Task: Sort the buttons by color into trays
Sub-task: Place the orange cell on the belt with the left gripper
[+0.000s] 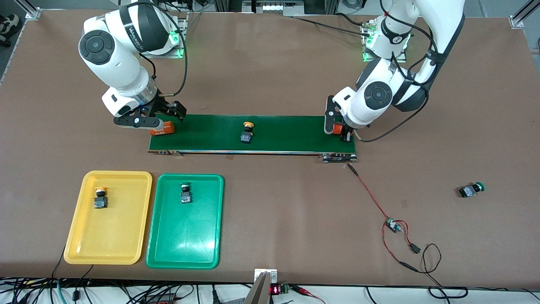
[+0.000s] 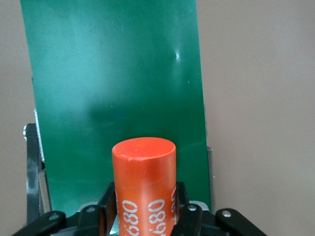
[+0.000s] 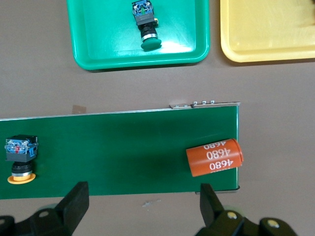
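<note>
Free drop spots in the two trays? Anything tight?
Both open: the yellow tray and green tray each hold one button, yellow button and green button, near the conveyor belt; the camera-side halves are bare. Tight only where the trays nearly touch.

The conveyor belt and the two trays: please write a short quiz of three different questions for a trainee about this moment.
1. True or false: the yellow tray holds two buttons.
2. Which button lies on the conveyor belt? A) a green button B) a yellow button C) none
3. Fill in: the left gripper is shut on an orange ____.

Key
1. False. It holds one yellow-capped button; the green tray beside it holds one green-capped button.
2. B. The other green button lies on the bare table toward the left arm's end.
3. cylinder. The right gripper is open over the belt's other end, near a second cylinder.
</note>
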You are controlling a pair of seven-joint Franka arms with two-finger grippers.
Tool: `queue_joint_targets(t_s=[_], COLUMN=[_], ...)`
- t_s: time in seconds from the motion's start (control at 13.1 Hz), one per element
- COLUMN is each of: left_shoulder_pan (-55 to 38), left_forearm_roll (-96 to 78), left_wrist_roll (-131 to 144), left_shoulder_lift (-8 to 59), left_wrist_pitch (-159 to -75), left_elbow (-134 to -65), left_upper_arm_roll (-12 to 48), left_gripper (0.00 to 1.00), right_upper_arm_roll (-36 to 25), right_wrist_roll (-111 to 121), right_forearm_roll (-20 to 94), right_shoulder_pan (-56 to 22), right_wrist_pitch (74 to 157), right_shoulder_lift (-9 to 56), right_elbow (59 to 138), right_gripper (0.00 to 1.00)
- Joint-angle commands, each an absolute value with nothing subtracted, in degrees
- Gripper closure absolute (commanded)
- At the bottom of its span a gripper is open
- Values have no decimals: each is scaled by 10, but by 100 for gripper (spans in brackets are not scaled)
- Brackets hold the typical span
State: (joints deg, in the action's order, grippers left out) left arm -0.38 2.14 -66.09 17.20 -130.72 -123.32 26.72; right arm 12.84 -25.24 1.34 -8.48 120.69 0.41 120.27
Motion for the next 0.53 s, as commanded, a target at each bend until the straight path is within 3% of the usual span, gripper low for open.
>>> queue_joint_targets(t_s=[0.0,0.46], left_shoulder_pan=[-13,-27], left_forearm_roll=[13,23], left_wrist_roll=[-675,-671], left_shoulder_lift=[170,177], left_wrist_pitch=[-1323,-1342], left_elbow=[-1245,-1245], left_upper_arm_roll=[267,266], left_gripper=[100,100], right_upper_arm_roll=[143,156], right_wrist_roll=[-304,-376], right_forearm_roll=[11,-52], right_shoulder_pan=[-85,-112], right_wrist_pitch=[1212,1252], right_shoulder_lift=[15,64], right_elbow=[1201,1194], right_gripper=[0,0])
